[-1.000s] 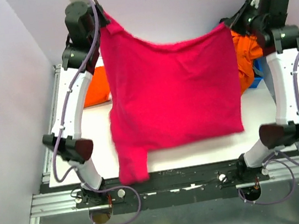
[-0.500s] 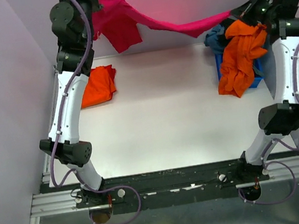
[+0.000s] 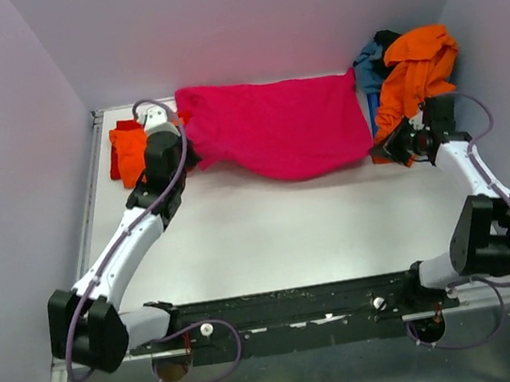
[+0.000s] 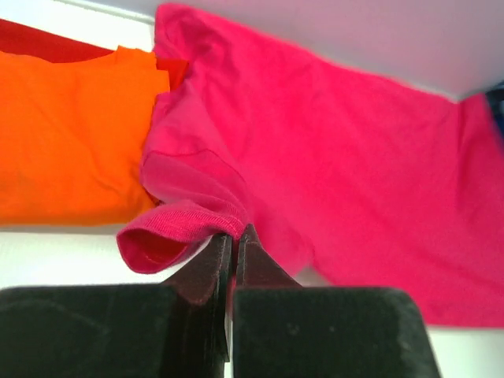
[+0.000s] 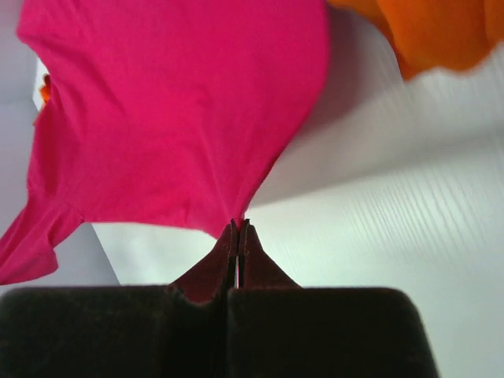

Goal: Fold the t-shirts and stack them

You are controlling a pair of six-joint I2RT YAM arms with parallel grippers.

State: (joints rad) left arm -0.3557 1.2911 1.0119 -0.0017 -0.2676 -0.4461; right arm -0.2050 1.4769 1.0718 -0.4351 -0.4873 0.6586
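Counter: white counter [image 3: 290, 234] boxed in by pale lilac walls, arm bases at the near edge.
Main garment: the pink t-shirt [image 3: 275, 131] lies spread along the far side of the counter, close to the back wall [image 3: 259, 19]. Its near edge sags in a curve instead of running straight.
Left claw: the left claw [image 4: 235, 236] is clenched on the ribbed hem of the shirt's sleeve, well above the counter.
Right claw: the right claw [image 5: 238, 228] is clenched on a pulled-out corner of the shirt's opposite side, the cloth drawn to a point at its tips.
Left neighbours: a folded orange tee [image 3: 131, 151] sits on a red tee [image 4: 47, 43], just beside the gripped sleeve. Whether the pink cloth overlaps them I cannot tell.
Right neighbours: a loose orange tee [image 3: 418, 64] hangs off a heap with a teal-blue tee [image 3: 370, 61], near the right claw.
Stage (judged): laying the shirt flat, no fold made yet.
Risk, sleeve: letting go here could leave the sleeve rolled under, giving a lumpy fold.
Risk, stack: any leftward tug may shove the folded pair askew.
Risk, heap: the right claw works close to the dangling orange cloth and could snag it and pull it onto the pink shirt.
Risk, shape: uneven tension between the claws would keep the curved edge, so the fold lands crooked.
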